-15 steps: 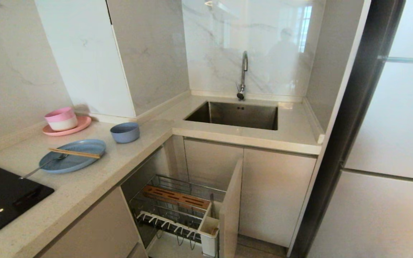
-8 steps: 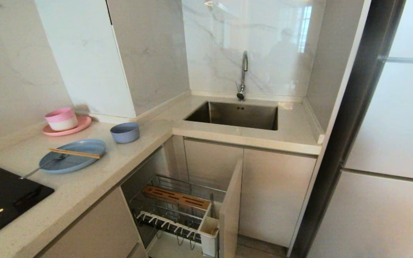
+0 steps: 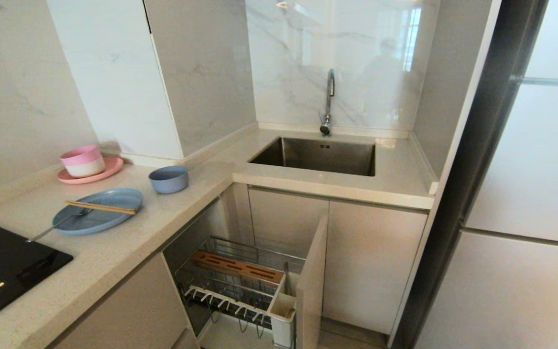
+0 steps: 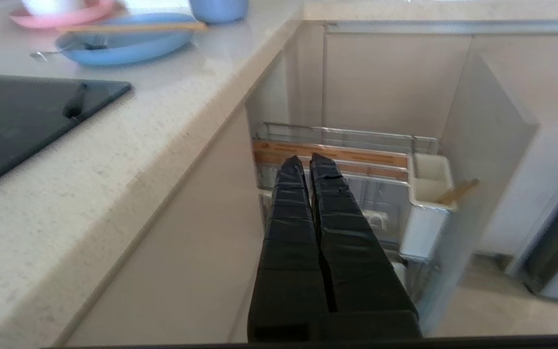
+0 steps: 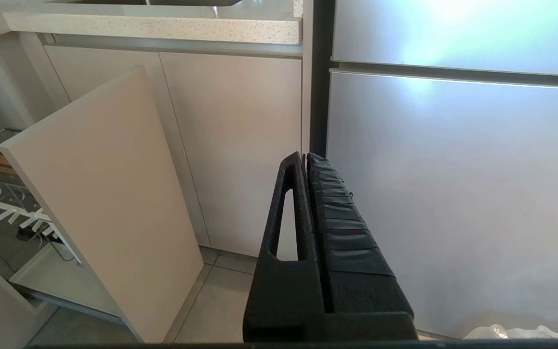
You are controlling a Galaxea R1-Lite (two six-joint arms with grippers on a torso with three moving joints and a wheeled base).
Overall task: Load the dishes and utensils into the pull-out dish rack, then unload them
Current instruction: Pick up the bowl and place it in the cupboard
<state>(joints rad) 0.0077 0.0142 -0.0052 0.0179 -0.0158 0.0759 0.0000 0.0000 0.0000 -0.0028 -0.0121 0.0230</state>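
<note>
With both grippers' fingers pressed together and empty, the shallow pale-blue plate [image 3: 99, 210] carrying thin wooden chopsticks [image 3: 100, 207] sits on the speckled bench [image 3: 114, 252]; lifting it carelessly could roll them off.

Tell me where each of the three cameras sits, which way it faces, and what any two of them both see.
Head: high, looking down at counter, sink and open rack; no arm shows.
Left wrist: behind the shut left tool, above counter height, facing the rack, blue plate beyond.
Right wrist: behind the shut right tool, low, facing cabinet doors and fridge.
Shared: all three see the rack; head and left wrist see the plate.
</note>
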